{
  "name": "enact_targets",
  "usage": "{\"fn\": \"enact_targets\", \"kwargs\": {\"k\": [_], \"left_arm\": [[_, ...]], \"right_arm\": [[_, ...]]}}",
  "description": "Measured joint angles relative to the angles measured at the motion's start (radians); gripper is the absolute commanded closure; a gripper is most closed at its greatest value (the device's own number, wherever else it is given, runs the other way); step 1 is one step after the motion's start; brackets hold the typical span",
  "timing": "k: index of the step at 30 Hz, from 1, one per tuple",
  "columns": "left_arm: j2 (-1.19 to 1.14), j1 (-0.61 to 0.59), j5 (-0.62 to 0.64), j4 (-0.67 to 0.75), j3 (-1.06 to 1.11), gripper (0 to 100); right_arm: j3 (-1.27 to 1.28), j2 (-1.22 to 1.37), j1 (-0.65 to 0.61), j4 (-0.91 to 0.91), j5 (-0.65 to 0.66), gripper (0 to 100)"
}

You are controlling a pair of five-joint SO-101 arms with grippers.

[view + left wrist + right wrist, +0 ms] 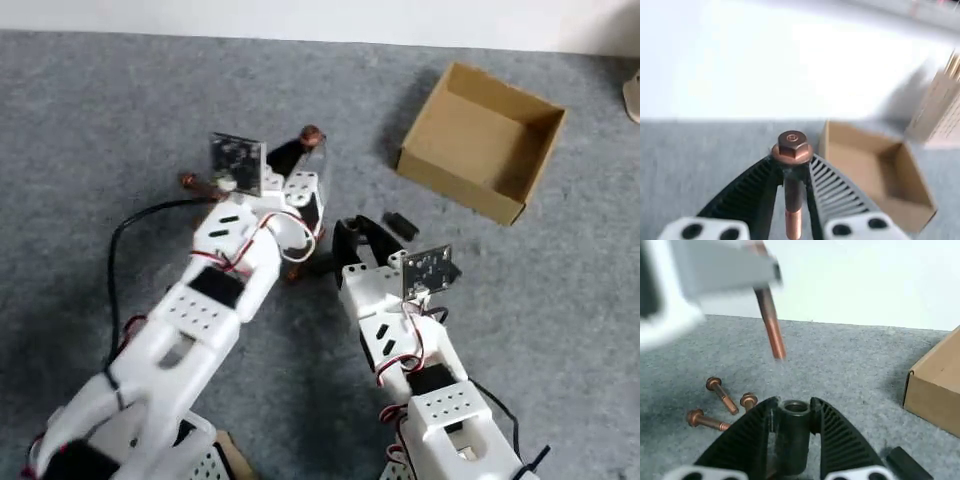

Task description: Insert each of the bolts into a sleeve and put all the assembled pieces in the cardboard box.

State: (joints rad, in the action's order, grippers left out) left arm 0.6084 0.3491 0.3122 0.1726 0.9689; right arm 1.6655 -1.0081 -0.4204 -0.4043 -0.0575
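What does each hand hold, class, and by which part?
The left hand grips a bolt by its shank, just under the head. The right hand grips a sleeve by its sides, near the open end.

The left end effector (792, 162) grips a copper bolt (792, 147) at the centre of the frame. The hex head pokes out past the ribbed black fingers (752, 186), with the shank pinched between them. Beyond it, the open cardboard box (912, 175) sits on the grey worktop (700, 150).
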Motion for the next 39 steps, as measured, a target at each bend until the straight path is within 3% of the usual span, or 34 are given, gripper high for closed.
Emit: {"fn": "enact_targets", "kwargs": {"k": [8, 14, 18, 39], "left_arm": [[0.193, 0.028, 0.0, -0.064, 0.0, 100], [0.287, 0.138, 0.0, -0.1, 0.091, 100], [0.33, 0.187, -0.008, -0.1, 0.141, 100], [0.388, 0.186, -0.144, -0.15, 0.206, 100]], "right_arm": [[0.0, 0.0, 0.0, -0.08, 0.0, 99.4], [0.0, 0.0, 0.0, -0.092, 0.003, 99.4], [0.0, 0.0, -0.028, -0.092, 0.091, 99.4], [0.0, 0.0, -0.064, -0.092, 0.13, 99.4]]}}
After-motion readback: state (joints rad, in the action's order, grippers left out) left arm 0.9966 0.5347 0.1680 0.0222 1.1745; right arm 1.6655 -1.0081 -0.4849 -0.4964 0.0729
